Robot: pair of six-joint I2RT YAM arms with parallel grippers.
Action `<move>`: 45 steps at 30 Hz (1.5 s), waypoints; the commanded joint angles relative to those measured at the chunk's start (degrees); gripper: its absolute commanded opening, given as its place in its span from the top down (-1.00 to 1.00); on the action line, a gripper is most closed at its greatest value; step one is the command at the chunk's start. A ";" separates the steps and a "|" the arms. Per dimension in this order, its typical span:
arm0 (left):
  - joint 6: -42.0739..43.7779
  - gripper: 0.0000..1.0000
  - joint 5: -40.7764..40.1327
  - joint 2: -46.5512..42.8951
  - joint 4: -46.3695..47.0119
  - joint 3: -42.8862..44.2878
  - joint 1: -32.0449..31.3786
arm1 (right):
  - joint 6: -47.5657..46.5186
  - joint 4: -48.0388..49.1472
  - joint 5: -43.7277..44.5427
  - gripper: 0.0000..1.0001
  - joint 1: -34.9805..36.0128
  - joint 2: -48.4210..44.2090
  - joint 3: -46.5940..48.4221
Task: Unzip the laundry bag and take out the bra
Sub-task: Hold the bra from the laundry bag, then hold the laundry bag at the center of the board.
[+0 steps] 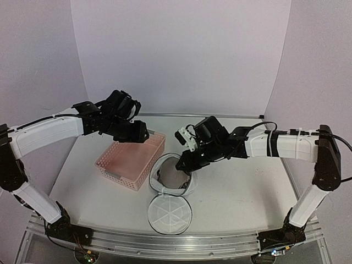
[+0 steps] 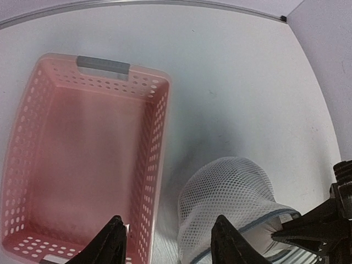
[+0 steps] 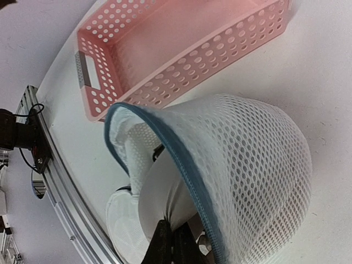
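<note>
Nearest me, the bag's round lid (image 1: 169,214) lies flat just inside the table's (image 1: 242,192) front edge, a white mesh disc with spoke-like seams and a dark hoop around it. Its far rim touches the laundry bag (image 1: 171,177), which lies on its side with the mouth tipped up and forward. The bag is soft, see-through honeycomb mesh, and a blue-grey band edges its opening.

The right gripper (image 1: 184,166) reaches down into that mouth with its two fingers pressed tight together. I cannot tell whether anything is pinched between them. A pale tan rounded shape, apparently the bra (image 1: 174,178), sits inside the bag against the fingertips.

To the right of the bag the tabletop is bare and white, giving the right arm wide room.

On the left, the pink basket (image 1: 132,162) stands close beside the bag. It is stiff plastic punched with rows of round holes, with grey handles at its ends. The left gripper (image 2: 168,223) hangs above the basket's far end, fingers spread apart and holding nothing.

Beyond, plain lilac walls (image 1: 181,55) close the table in on three sides.
</note>
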 commanded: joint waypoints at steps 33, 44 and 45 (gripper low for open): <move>18.04 0.07 28.96 7.99 22.57 -8.49 -2.67 | -0.57 3.04 -2.96 1.00 0.06 -9.44 -6.05; 19.05 1.00 29.81 9.30 22.68 -5.75 -2.76 | -1.41 3.54 -5.23 1.00 0.06 -10.11 -6.50; 18.81 1.00 29.55 9.43 22.60 -5.40 -2.74 | -1.83 3.74 -6.23 1.00 0.07 -10.28 -6.60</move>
